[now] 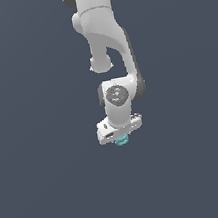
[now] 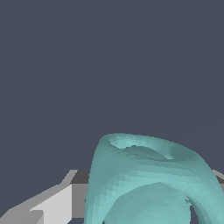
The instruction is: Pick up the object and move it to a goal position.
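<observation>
Robot arm (image 1: 103,41), white with dark joints, reaching down from the top of the exterior view over a plain slate-grey surface (image 1: 44,193). Its gripper (image 1: 121,138) points downward, and a small teal object (image 1: 121,140) peeks out directly beneath it, touching the hand's underside. In the wrist view the teal object (image 2: 148,183) fills the near field, rounded with a hollow in its top, and a pale grey finger (image 2: 52,205) sits just beside it. I cannot tell whether the fingers are pinching it.
</observation>
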`<state>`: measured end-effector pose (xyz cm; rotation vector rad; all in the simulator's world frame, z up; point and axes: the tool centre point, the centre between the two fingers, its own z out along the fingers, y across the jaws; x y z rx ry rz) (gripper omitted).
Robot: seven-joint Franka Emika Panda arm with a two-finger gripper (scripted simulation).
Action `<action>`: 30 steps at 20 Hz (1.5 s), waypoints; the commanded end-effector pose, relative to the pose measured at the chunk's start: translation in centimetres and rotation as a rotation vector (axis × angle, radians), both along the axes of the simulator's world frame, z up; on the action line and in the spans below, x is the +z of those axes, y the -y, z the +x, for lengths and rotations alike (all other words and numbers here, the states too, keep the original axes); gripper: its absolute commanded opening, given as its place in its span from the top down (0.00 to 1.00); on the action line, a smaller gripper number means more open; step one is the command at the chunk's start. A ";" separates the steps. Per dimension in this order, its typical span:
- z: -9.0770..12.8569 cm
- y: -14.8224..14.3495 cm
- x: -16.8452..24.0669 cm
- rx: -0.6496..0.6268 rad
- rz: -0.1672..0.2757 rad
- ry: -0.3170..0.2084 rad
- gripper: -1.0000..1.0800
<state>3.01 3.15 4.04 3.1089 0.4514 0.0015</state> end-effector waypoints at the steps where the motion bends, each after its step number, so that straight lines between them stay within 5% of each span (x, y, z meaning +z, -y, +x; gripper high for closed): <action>1: 0.0 0.0 0.1 0.000 0.000 0.000 1.00; 14: -1.4 -1.1 5.5 0.000 -0.001 0.000 1.00; 30: -5.6 -4.4 22.9 0.001 -0.001 0.000 1.00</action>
